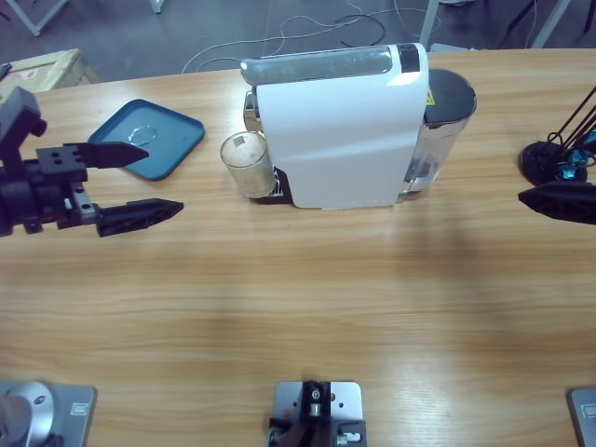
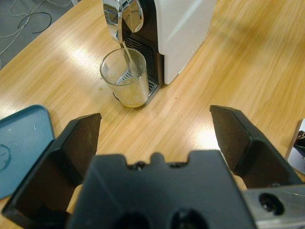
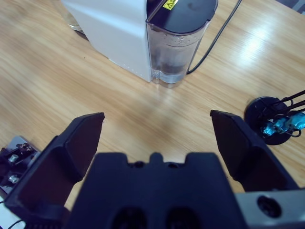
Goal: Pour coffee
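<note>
Showing only partly in the high view: right gripper (image 1: 559,201) cut off at the right edge, just a dark tip visible there. Hiding a bit of the white machine (image 1: 340,130) from above, glass. Seeing pale liquid low in the glass in the left wrist view, and a thin stream falling into it from the spout (image 2: 121,19); hard to say what liquid. Hard to make out also the small blue parts on the black stand (image 1: 556,158) at the far right.

Reaching in from the left edge, left gripper (image 1: 140,182) lying level over the counter (image 1: 298,317), fingers (image 1: 140,214) spread wide and holding nothing, pointing toward the glass but well apart from it. Facing the machine's water tank (image 3: 176,47) from the other side, right gripper (image 3: 155,138) with fingers (image 3: 238,143) also spread wide and empty.

Standing on the drip grille under the spout, glass touching the machine's front. Lying beside the left gripper, blue tray (image 1: 154,138). Trailing from the machine's back over the counter, black cable (image 3: 219,33).
</note>
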